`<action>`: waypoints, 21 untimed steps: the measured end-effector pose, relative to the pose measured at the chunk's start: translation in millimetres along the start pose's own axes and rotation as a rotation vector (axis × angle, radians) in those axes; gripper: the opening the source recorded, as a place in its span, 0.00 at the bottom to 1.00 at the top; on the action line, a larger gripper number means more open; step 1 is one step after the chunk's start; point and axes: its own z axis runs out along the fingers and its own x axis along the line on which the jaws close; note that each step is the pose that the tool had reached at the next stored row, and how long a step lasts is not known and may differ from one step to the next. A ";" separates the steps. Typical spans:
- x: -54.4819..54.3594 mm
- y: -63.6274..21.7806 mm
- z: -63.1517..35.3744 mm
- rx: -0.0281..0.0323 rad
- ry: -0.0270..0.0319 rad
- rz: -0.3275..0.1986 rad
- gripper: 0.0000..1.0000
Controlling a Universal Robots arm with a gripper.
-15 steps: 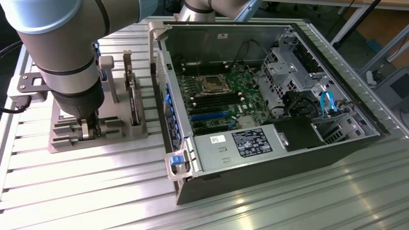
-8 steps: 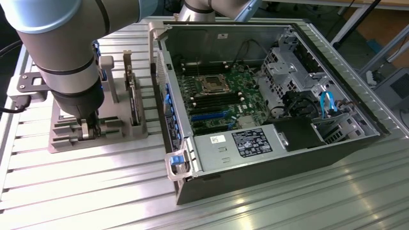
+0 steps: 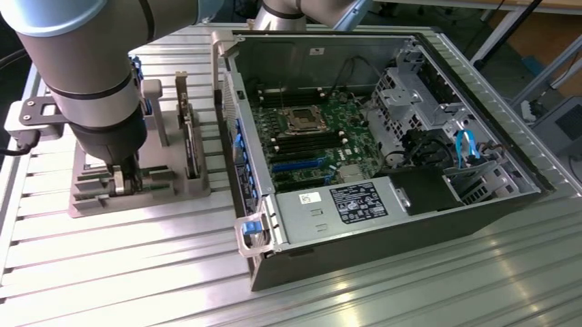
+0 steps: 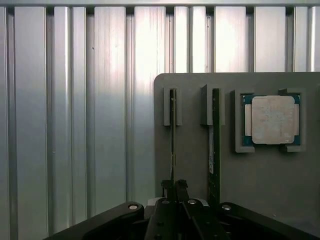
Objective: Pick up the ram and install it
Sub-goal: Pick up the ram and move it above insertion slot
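The ram [image 4: 172, 145] stands on edge, thin and seen end-on, in the slot nearest the outer edge of a grey holder [image 4: 195, 165]. My gripper [image 4: 174, 186] is shut on its middle, one fingertip on each side, and the stick sits in its slot. In the exterior view my gripper [image 3: 127, 182] points straight down into the holder [image 3: 91, 201] at the exterior view's left, beside the open computer case [image 3: 272, 225]. The motherboard [image 3: 300, 136] lies exposed inside the case.
A second green ram stick [image 4: 214, 150] stands in the neighbouring slot, close beside my fingers; a card [image 3: 187, 133] rises between the holder and the case. A square silver processor [image 4: 272, 120] lies in a holder pocket. Ribbed aluminium table [image 4: 75, 125] surrounds everything.
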 end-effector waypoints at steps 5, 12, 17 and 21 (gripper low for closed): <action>0.1 0.3 -7.2 0.0000 0.0000 0.000 0.12; 0.2 0.9 -23.0 0.0000 0.0000 0.000 0.12; 0.3 1.3 -33.9 0.0000 0.0000 0.000 0.12; 0.4 1.9 -47.6 0.0001 -0.0001 0.000 0.12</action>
